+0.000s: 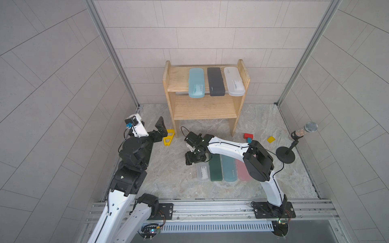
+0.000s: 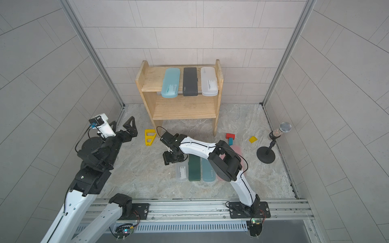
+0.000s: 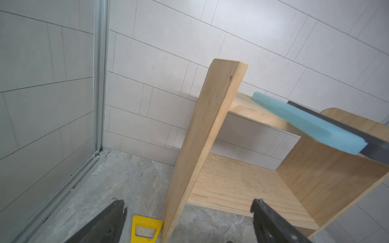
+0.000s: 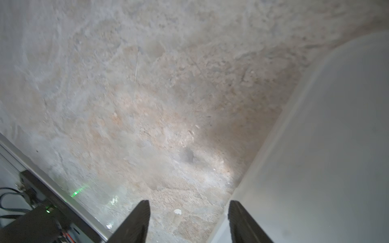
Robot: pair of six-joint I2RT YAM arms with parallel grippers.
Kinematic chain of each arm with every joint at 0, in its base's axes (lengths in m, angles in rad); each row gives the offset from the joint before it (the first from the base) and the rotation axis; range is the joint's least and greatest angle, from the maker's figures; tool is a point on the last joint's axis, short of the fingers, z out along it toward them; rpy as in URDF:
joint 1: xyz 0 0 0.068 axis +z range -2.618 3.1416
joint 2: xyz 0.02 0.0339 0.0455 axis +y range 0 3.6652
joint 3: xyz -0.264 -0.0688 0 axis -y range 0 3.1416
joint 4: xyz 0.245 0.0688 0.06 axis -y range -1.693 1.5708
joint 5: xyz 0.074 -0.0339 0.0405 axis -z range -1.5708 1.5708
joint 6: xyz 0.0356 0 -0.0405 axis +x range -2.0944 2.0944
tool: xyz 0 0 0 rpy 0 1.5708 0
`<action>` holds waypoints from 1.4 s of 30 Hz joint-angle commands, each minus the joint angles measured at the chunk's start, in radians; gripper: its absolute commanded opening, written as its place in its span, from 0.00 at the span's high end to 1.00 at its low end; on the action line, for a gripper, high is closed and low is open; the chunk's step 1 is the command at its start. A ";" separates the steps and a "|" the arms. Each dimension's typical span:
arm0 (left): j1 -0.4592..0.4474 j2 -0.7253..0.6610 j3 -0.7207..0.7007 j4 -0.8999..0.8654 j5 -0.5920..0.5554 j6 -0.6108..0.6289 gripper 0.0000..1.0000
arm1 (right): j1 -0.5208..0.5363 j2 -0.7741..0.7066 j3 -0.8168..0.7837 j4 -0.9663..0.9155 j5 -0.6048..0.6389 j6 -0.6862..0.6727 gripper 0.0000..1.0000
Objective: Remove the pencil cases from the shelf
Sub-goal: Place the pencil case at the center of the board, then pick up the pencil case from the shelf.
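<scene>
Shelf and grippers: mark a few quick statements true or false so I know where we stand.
The shelf carries three cases on its top tier. True: upper teal case, black case, upper frosted white case.
Its lower tier holds the pink case. False: that tier is bare; the case lies on the floor.
The left gripper is shut on the yellow frame. False: it is open and empty, near the frame.
The dark green case lies on the floor. True.
The right gripper grips the black case. False: its jaws stand apart, beside the floor frosted white case.
</scene>
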 commanded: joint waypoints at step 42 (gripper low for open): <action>-0.024 0.535 0.293 0.424 0.569 -0.885 0.00 | -0.261 -0.945 -0.569 0.097 0.015 -0.030 0.10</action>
